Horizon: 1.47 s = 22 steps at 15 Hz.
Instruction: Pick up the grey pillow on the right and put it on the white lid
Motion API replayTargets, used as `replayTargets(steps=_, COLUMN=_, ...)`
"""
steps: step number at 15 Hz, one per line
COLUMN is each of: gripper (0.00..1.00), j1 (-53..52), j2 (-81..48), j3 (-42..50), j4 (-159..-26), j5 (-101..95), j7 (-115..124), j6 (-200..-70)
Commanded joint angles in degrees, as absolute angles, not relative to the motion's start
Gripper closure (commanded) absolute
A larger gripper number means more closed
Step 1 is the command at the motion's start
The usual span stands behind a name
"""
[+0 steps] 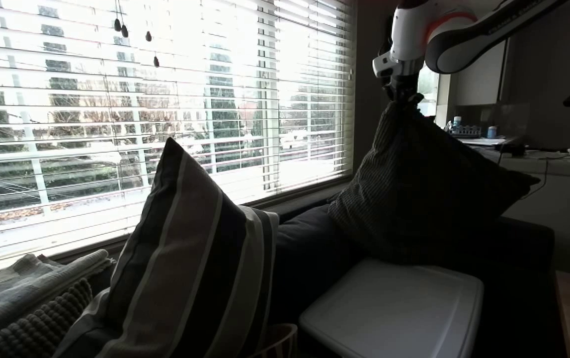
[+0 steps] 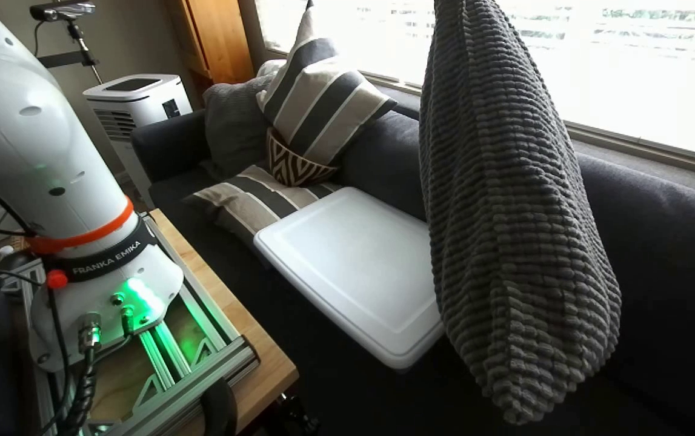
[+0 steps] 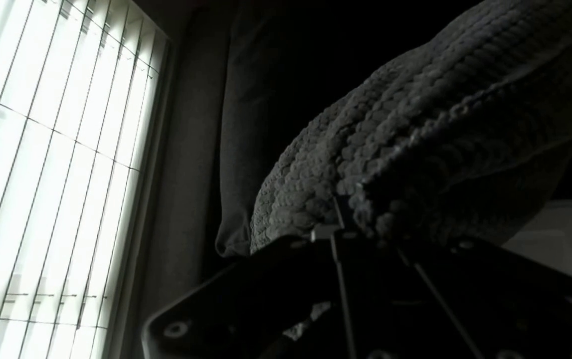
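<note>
One grey pillow pinched in the gripper, one white lid near it

One window with slatted blinds. One dark sofa along it. One robot arm, mounted on one wooden bench. One white vented appliance past a sofa armrest. At least two striped cushions: one propped up, one lying flat. One more grey cushion besides the task's, by that armrest. One lid, lying flat over the sofa; support beneath too dark to tell. One zigzag-patterned container by the propped cushion. Four cord tassels hanging before the blinds.

As for the pillow: hangs by one corner in the gripper's clamp, just beside the lid in both exterior views; touching or apart, cannot tell. Plain dark grey, soft, ribbed like chunky knit. In an exterior view, nearly edge-on: narrow at the top, bulging midway, tapering to a blunt lower corner, with a seam-like ridge running down. In an exterior view, broad and almost black in shade, gathered to a peak at the grip, one side corner pointing outward. In the wrist view, close up, bumpy with small rounded knots, sloping away from the gripper, a pale corner of the lid beyond.
</note>
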State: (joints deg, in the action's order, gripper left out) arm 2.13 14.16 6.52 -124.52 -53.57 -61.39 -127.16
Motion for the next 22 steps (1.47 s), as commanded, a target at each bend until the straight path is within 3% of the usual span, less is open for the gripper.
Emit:
replayTargets(steps=1, gripper=0.92, j1=2.31, j2=14.15, j3=6.3, j4=-124.43, j5=-53.41, j7=-61.56, j6=-127.06)
replayTargets(steps=2, gripper=0.98, j1=2.31, j2=14.15, j3=6.3, j4=-124.43, j5=-53.41, j7=-61.59, j6=-127.07)
replayTargets(steps=10, gripper=0.98, j1=0.82, j2=19.42, j3=0.48, j4=-116.89, j5=-53.4, j7=-49.02, j6=-116.1)
replayTargets(steps=16, gripper=0.98, j1=-3.24, j2=22.43, j3=-3.24, j4=-114.77, j5=-55.99, j7=-61.22, j6=-105.04)
replayTargets(steps=22, gripper=0.98, j1=-6.18, j2=21.34, j3=-3.05, j4=-114.39, j5=-55.6, j7=-77.97, j6=-102.19)
